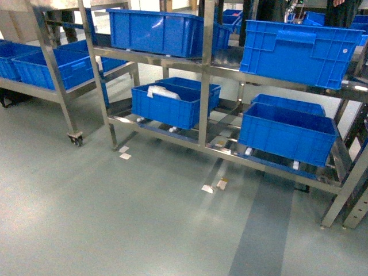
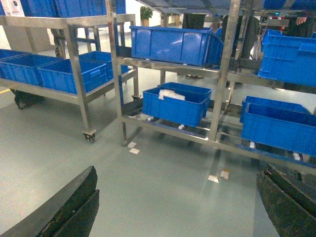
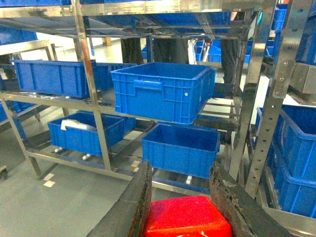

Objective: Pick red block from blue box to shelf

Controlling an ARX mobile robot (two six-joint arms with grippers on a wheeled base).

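Pick done by the look of it: your right pincer (image 3: pixel 185 207) is clamped on the red block (image 3: pixel 187 217) | shelf (image 3: pixel 98 106) ahead of it, placing left | left pincer (image 2: pixel 173 207) spread wide, empty | turquoise box not in view

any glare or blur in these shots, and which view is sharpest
Head view: soft overall, with pale ceiling-light reflections on the glossy floor and bright glints on the steel shelf. Left wrist view: clearer, though the left gripper fingers are dark, blurred shapes at the bottom corners. Right wrist view: sharpest on the blue crates; the right gripper fingers and the red object between them are out of focus.
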